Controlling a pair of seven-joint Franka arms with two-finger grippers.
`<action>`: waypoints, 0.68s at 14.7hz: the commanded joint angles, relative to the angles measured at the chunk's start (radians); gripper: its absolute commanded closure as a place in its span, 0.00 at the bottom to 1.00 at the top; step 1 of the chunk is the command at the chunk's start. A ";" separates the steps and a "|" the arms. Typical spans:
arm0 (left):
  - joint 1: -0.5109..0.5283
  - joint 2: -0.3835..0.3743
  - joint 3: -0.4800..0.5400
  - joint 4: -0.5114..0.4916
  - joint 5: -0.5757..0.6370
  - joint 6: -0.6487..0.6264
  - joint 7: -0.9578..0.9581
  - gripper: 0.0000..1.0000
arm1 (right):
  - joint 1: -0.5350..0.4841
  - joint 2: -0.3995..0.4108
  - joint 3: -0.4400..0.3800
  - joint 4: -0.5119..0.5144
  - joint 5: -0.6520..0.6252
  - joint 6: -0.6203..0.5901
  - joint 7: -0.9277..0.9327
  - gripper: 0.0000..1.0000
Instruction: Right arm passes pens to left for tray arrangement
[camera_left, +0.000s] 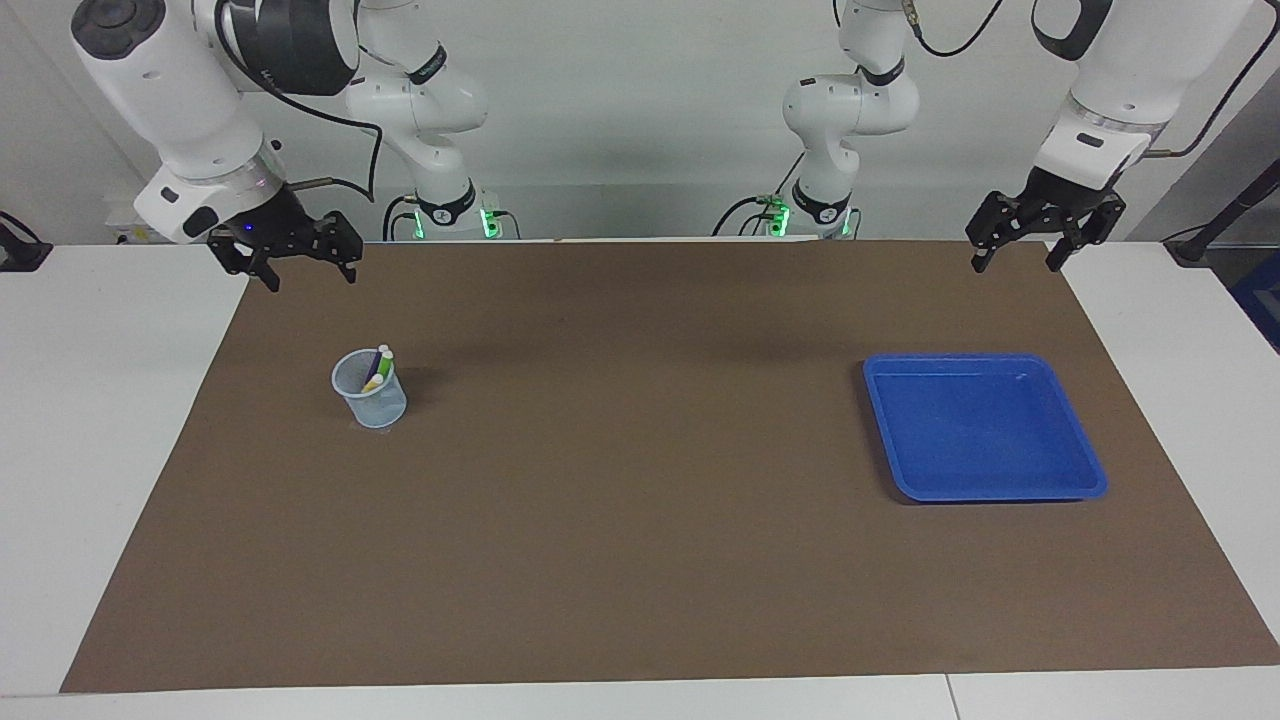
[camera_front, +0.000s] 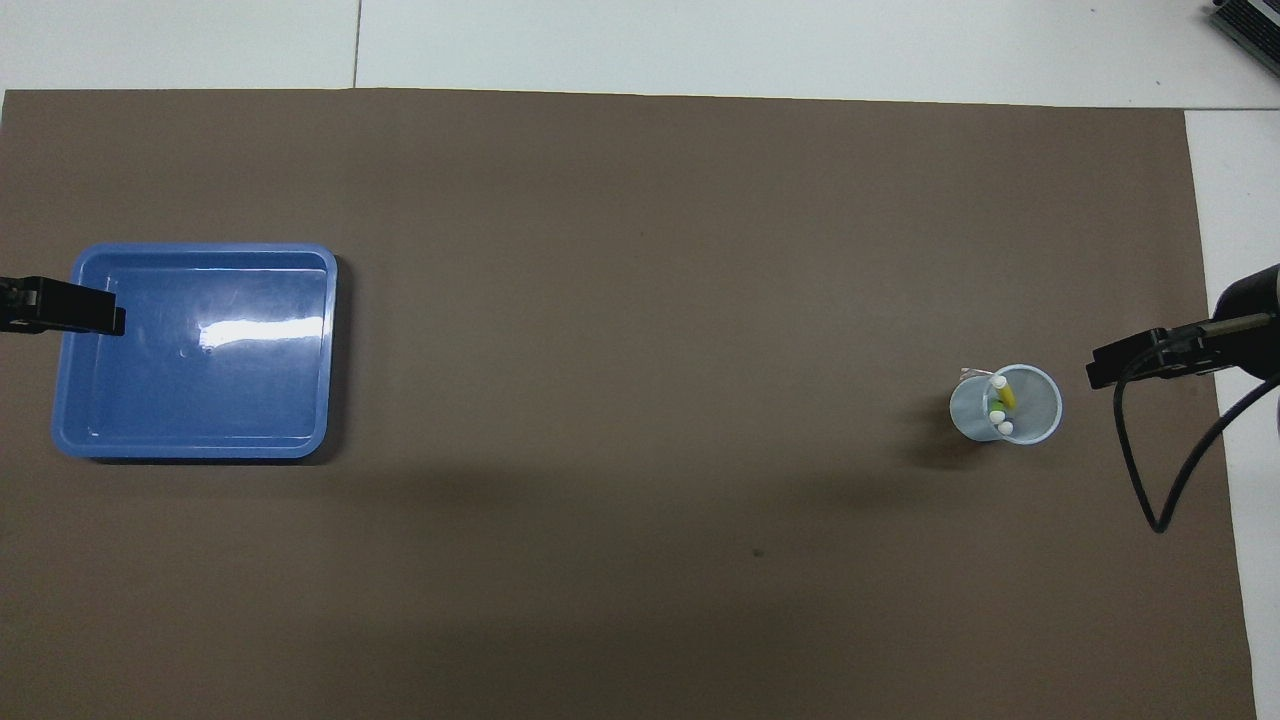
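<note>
Both Franka arms hang raised above the brown mat (camera_left: 640, 560), at the edge nearest their bases. The right arm (camera_left: 190, 110) bends down toward its own end of that edge, its right gripper (camera_left: 300, 262) pointing downward with fingers spread, a small blue light glowing at the wrist mount. The left arm (camera_left: 1110, 90) mirrors it above the mat's corner at its own end, its left gripper (camera_left: 1018, 258) likewise spread, fingertips down, holding nothing.
</note>
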 joint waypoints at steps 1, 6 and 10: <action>0.004 -0.006 -0.001 0.001 0.008 -0.009 0.012 0.00 | -0.002 -0.013 0.003 -0.002 0.005 -0.010 0.015 0.00; 0.004 -0.009 0.004 0.001 0.008 -0.010 0.012 0.00 | -0.003 -0.013 0.002 -0.005 0.005 -0.022 0.009 0.00; 0.004 -0.012 0.002 0.001 0.008 -0.004 0.010 0.00 | -0.002 -0.017 0.009 -0.008 0.007 -0.049 0.004 0.00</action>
